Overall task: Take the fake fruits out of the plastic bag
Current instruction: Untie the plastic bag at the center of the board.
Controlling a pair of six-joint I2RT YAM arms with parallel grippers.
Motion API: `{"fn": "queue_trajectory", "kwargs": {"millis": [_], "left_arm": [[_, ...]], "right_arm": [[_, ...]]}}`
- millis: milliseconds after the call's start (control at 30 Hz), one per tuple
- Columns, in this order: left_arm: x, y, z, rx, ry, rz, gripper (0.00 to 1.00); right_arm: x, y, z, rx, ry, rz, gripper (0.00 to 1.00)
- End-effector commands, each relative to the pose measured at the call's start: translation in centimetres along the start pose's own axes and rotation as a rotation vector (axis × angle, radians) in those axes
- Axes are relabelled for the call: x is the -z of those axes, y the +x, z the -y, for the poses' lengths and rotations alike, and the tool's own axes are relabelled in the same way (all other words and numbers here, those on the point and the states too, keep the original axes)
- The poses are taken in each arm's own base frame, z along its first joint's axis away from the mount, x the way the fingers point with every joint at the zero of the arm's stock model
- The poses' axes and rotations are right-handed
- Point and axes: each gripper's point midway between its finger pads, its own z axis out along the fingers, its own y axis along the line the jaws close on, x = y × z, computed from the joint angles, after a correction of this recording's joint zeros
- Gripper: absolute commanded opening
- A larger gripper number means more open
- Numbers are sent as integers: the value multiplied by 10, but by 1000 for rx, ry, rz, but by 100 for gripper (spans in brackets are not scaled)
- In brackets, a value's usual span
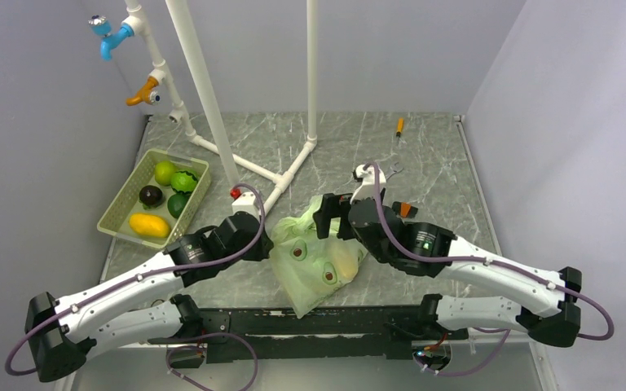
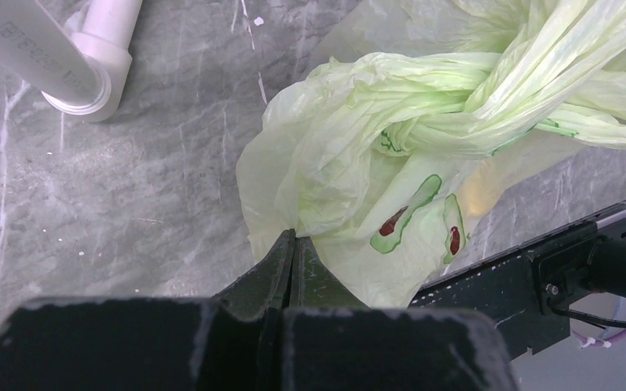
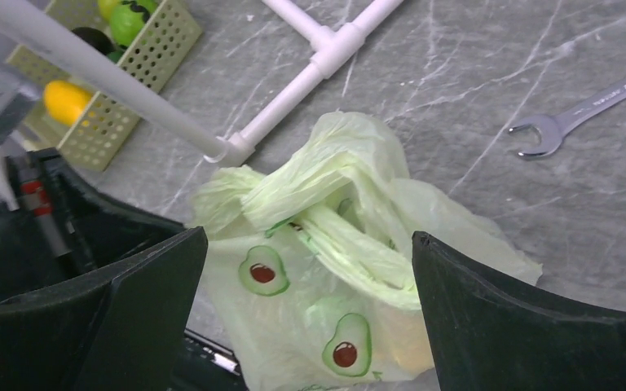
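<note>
As you look down from above, the plastic bag (image 1: 316, 259) lies crumpled on the table (image 1: 432, 171). Your left wrist view shows the left gripper (image 2: 293, 244) pressed together, pinching the bag's edge. Your right wrist view shows the right gripper (image 3: 308, 236) spread wide above the bag's twisted handles.
</note>
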Motion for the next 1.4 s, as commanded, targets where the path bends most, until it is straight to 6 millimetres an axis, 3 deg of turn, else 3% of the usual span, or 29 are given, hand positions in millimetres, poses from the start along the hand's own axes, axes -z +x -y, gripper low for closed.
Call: {"fn": "queue_trajectory", "kwargs": {"millis": [0,100,233,367,467,600,667,800,900,1000,1100,1200,1267,1367], "left_arm": [[2,-15,14,1,27,30,0],[0,-16,12,-5,-6,20,0],[0,-20,20,13,8,12,0],[1,-26,26,23,19,22,0],[3,-28,24,19,-4,16,0],[4,-24,21,32,-23,2,0],[2,-21,22,52,-14,-4,0],[-1,-9,18,79,-8,-28,0],[-1,-6,19,102,28,-18,0],[-5,-3,28,97,95,-10,0],[-10,1,31,77,98,-35,0],[-13,2,34,34,86,-63,0],[-15,0,35,7,71,-75,0],[-17,1,32,-20,49,-89,0]], "right_arm": [[12,2,-2,-39,-25,4,99],[22,-5,5,5,-33,18,99],[28,5,-29,6,-260,1,96],[15,27,-59,-88,-366,-51,94],[2,29,-68,-123,-355,-53,94],[-14,24,-56,-98,-278,-4,90],[-21,26,-47,-230,-221,1,87],[-42,32,-31,-276,-168,3,80],[-58,40,-29,-318,-183,-59,73],[-73,54,-40,-369,-289,-157,50],[-80,61,-45,-331,-302,-225,44],[-79,62,-36,-262,-262,-235,42],[-73,58,-29,-230,-270,-235,22],[-60,49,-10,-214,-265,-222,9]]}}
